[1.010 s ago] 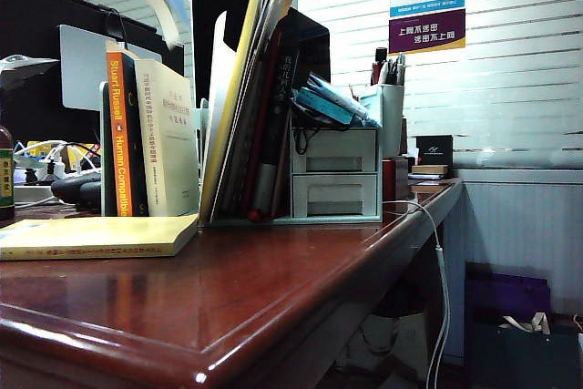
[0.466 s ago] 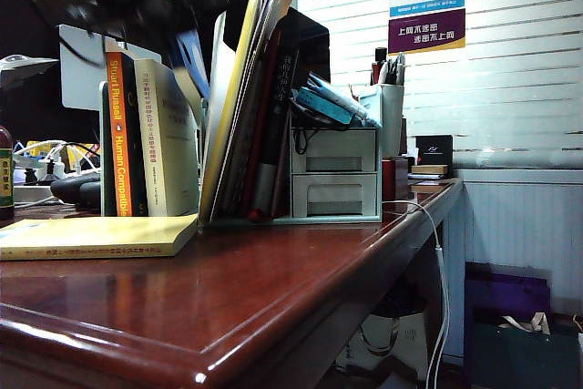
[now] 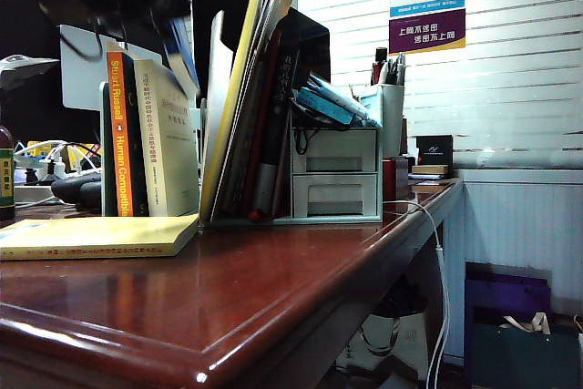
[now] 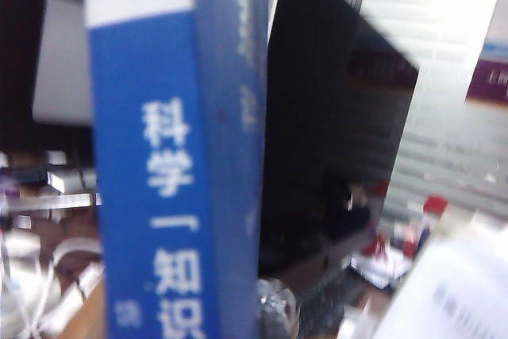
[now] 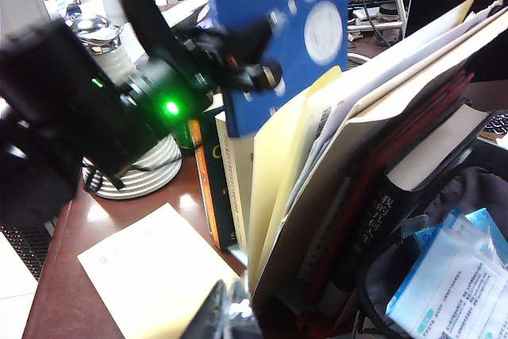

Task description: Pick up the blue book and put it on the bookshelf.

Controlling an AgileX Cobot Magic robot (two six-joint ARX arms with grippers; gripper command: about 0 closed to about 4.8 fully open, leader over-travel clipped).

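Your work surface is a glossy reddish-brown wooden desk [image 3: 273, 298] with a rounded front edge. A thin pale-yellow paperback [image 3: 96, 236] lies flat on it near the left. Behind that, the bookshelf [image 3: 219, 134] stands on the desk, its slots packed with upright books and leaning folders. Just to the right of it you have a grey two-drawer box [image 3: 334, 175], touching or nearly touching the rack. A white cable [image 3: 435, 252] trails off the desk's far right edge. White cords clutter the far left.
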